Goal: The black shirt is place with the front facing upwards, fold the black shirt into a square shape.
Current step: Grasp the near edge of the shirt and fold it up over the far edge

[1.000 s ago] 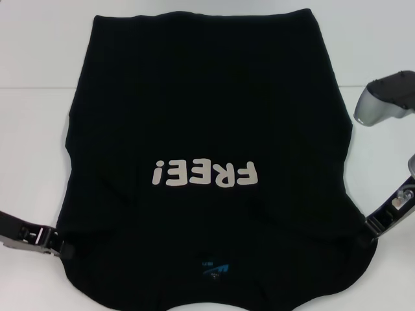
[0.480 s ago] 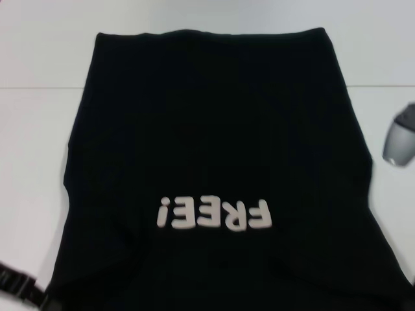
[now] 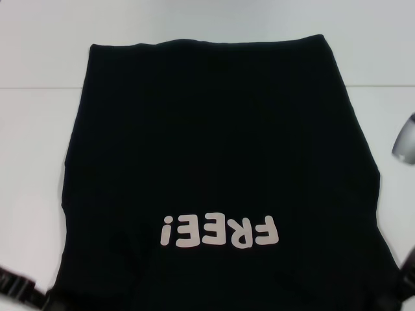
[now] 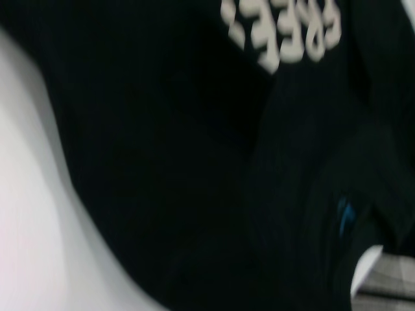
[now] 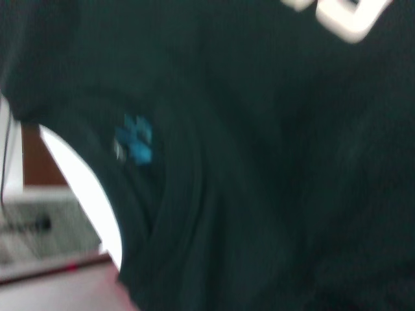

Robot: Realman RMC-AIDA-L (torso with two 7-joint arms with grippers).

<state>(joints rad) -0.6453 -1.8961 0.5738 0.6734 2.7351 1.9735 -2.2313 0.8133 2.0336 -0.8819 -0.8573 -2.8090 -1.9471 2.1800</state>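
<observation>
At the near left corner of the head view you see the left gripper [image 3: 23,291] at the shirt's near left edge; it is pinching cloth. At the near right corner, the right gripper [image 3: 399,288] sits at the shirt's near right edge; it is likewise pinching cloth.

The shirt [image 3: 214,162] lies on the white table [image 3: 39,129], front side up, and fills the middle of the view. Its long axis runs near to far. The neck end points toward you and runs past the near edge of the head view. In the left wrist view the blue neck label [image 4: 345,217] shows at the collar; the right wrist view shows the same label [image 5: 134,139] beside the curved neck opening.

Farther out, the white letters "FREE!" [image 3: 220,231] read upside down from your side, their tops toward the near edge.

The body of the shirt widens toward the near side. Its far edge [image 3: 207,42] lies straight across the table, left to right.

At the right edge, well apart from the shirt, a grey rounded object [image 3: 405,139] is partly in view.
</observation>
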